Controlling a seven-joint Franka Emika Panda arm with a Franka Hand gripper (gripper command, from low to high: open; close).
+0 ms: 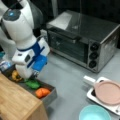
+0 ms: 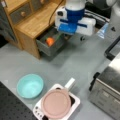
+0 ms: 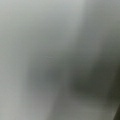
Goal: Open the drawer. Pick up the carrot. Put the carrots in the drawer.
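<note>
- Drawer (image 1: 48, 96) open; carrot (image 1: 42, 92) inside w/ green veg (image 1: 32, 83) and yellow veg (image 1: 15, 75).
- Gripper (image 1: 31, 75) low in front of drawer; jaws hidden, can't tell.
- Yellow veg only in a front view; wrist view just grey blur.

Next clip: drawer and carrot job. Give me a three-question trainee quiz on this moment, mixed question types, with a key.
1. True or false: the drawer is open in both front views.
2. Where is the carrot lying?
A. in the teal bowl
B. in the drawer
C. on the pink plate
3. Fill in: the gripper hangs in front of the ____, beside its front panel.

Key
1. True: it is pulled out from the wooden cabinet.
2. B: the carrot is inside with a green and a yellow vegetable.
3. drawer.
</note>
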